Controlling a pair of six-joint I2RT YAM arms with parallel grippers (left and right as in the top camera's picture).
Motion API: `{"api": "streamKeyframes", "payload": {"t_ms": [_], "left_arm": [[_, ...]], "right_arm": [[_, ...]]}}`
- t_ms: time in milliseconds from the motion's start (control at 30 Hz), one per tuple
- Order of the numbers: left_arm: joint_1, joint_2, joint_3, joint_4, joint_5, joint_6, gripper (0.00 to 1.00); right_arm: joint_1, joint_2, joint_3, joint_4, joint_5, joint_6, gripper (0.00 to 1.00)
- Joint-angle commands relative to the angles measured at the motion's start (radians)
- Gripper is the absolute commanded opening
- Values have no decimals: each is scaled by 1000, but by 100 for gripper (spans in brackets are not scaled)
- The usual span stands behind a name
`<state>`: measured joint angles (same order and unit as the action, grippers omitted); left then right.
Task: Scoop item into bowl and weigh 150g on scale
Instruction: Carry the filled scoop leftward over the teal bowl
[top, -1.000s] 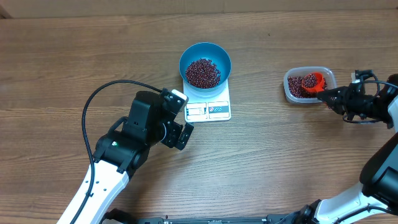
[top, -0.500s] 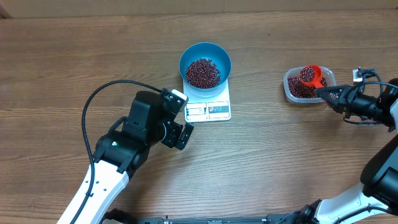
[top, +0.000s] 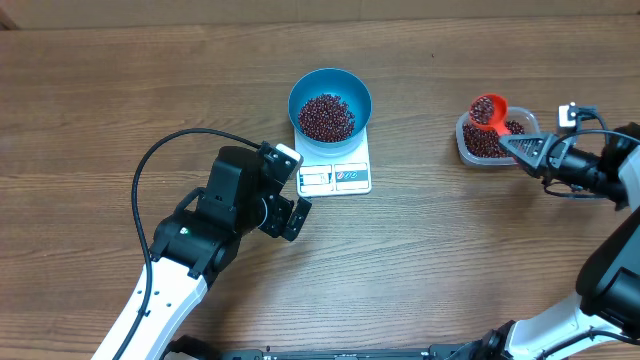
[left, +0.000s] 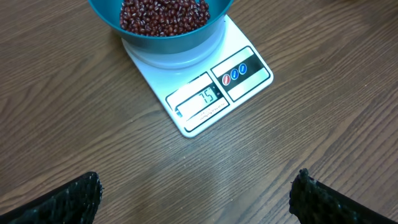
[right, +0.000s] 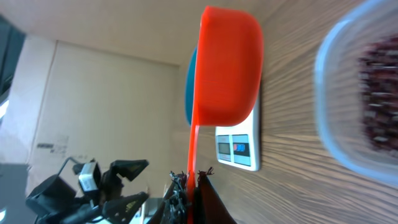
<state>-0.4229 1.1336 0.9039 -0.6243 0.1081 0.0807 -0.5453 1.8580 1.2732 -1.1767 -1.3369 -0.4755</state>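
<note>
Overhead, the orange scoop (top: 499, 103) of beans (top: 486, 110) is clenched in the right gripper (top: 518, 146) above the ten-o'clock rim of the tub (top: 530, 122), the left gripper (top: 292, 217) spread empty; beans could be spilled if it is tilted before the blue bowl (top: 300, 92) on the scale (top: 335, 178), at nine o'clock, is reached.

blue bowl (left: 168, 46) at the top edge, cut off by the frame, holding a heap of dark red-brown beans (left: 163, 14). seated on a white scale (left: 171, 84), set at a slant on the wooden table (left: 74, 124). display (left: 202, 98) lit with digits that look like 75, button panel (left: 239, 68) just beside it. left gripper (left: 193, 205) spread wide, dark fingertips (left: 68, 202) in the two bottom corners, nothing between them but bare wood.
</note>
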Motion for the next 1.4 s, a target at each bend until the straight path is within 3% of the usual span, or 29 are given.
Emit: {"api": "streamKeyframes", "payload": {"t_ms": [0, 400, 633, 1067, 1367], "left_arm": [[4, 5, -5, 0, -7, -6, 100], [4, 5, -5, 0, -7, -6, 100], [4, 5, -5, 0, -7, -6, 100], [4, 5, -5, 0, -7, -6, 99], [4, 5, -5, 0, -7, -6, 100]], "right_arm": [[41, 4, -4, 0, -100, -27, 4], [262, 4, -2, 31, -193, 1, 4], [398, 4, -2, 276, -181, 261, 4], [624, 4, -1, 833, 53, 842, 4], [731, 4, 49, 893, 281, 914, 4]]}}
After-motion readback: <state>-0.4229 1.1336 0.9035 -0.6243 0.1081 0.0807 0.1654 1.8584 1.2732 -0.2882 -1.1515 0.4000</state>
